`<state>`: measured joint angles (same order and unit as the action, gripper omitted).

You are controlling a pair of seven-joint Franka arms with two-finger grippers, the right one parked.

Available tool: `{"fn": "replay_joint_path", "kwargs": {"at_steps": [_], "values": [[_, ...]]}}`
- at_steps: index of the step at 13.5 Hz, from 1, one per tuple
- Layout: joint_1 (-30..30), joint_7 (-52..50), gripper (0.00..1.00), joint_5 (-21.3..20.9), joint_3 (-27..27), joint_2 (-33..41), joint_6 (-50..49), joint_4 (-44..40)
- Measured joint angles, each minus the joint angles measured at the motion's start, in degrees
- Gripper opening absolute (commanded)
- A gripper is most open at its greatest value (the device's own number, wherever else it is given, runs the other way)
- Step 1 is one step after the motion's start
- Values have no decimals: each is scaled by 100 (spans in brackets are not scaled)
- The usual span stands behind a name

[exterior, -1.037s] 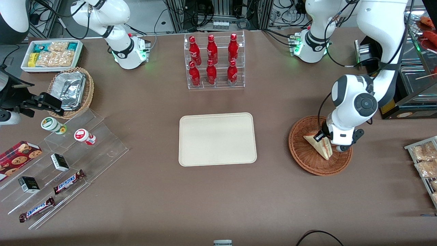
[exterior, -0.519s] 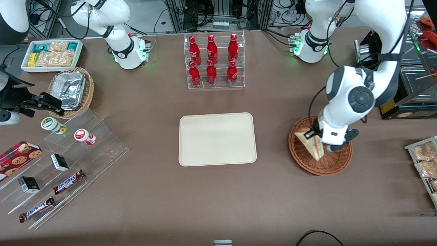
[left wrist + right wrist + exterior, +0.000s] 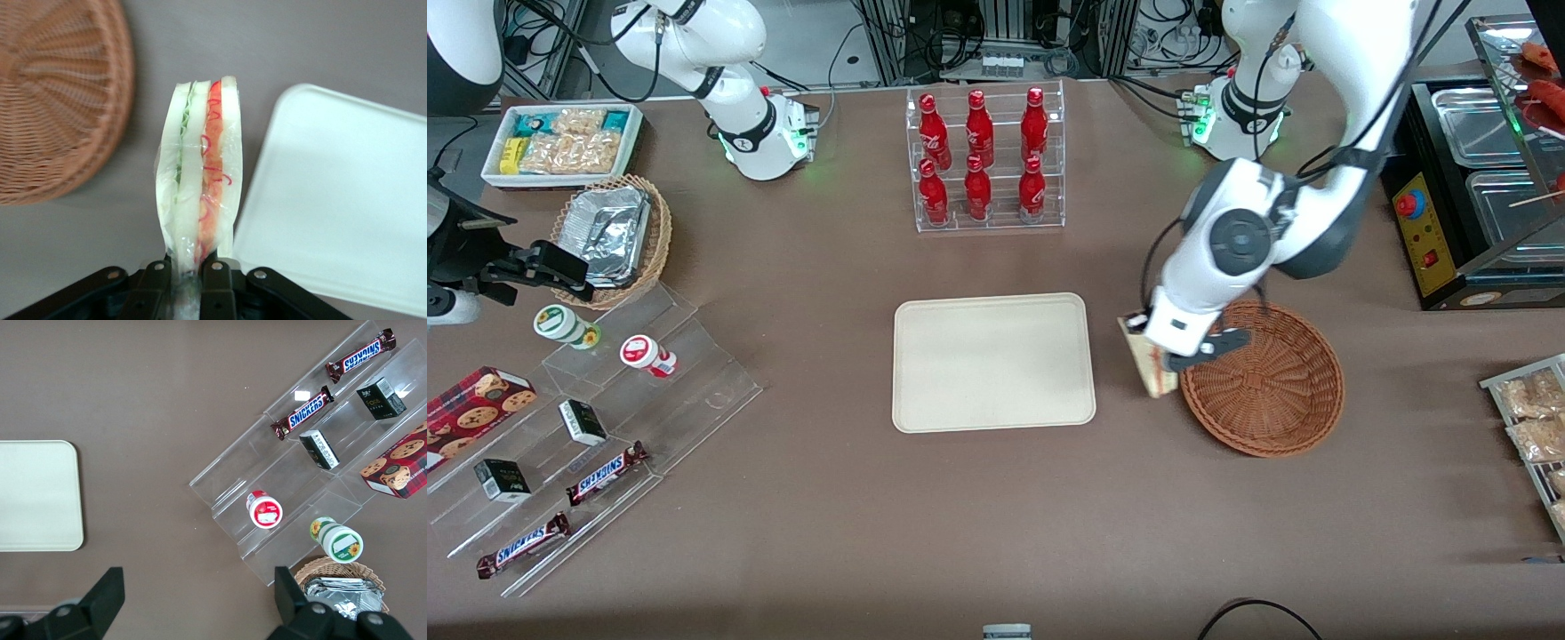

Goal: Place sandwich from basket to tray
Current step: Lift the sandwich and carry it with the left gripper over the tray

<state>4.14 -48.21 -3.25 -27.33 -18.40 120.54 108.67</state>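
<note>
Nearest the front camera, toward the parked arm's end of the table: two Snickers bars (image 3: pixel 560 507) and small dark boxes (image 3: pixel 543 449) on a clear stepped stand (image 3: pixel 694 373), a cookie box (image 3: pixel 476 404) at its edge, two small round tubs (image 3: pixel 605 342) on the higher steps. Mid-table: cream tray (image 3: pixel 993 363), flat, nothing on it. Toward the working arm's end, the reddish-brown wicker basket (image 3: pixel 1263 380), nothing in it. Left arm's gripper (image 3: pixel 1152 351) hangs over the bare strip of table between tray and basket, just beside the basket rim. Fingers (image 3: pixel 215 270) are pinched nearly closed on the sandwich (image 3: pixel 1149 366), gripping it by one end of the wedge; wrist view shows the sandwich (image 3: pixel 199 200) clamped between the two black pads, wrapped in clear film, cut edge facing the camera with green filling in one layer and red/orange in the next. Sandwich is clear of the table, out of the basket (image 3: pixel 53 100), not over the tray (image 3: pixel 347 200) yet: both flank it in the wrist view. Farther from the camera: clear rack with six red bottles (image 3: pixel 983 160). Toward the parked arm's end, tan wicker basket with foil containers (image 3: pixel 609 236), then a white bin of snack packets (image 3: pixel 560 142) farther still. At the working arm's end, snack bags on a wire rack (image 3: pixel 1529 418) and steel pans (image 3: pixel 1485 160) in a counter unit with a red button (image 3: pixel 1406 204).
</note>
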Motion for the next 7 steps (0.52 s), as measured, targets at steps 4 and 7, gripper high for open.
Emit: {"fn": "replay_joint_path", "kwargs": {"at_steps": [4,7], "values": [[753,-721,0,-633,-108,-878,0,-791],[1237,-987,0,-781,-111,-1460,-108,-1446]]}}
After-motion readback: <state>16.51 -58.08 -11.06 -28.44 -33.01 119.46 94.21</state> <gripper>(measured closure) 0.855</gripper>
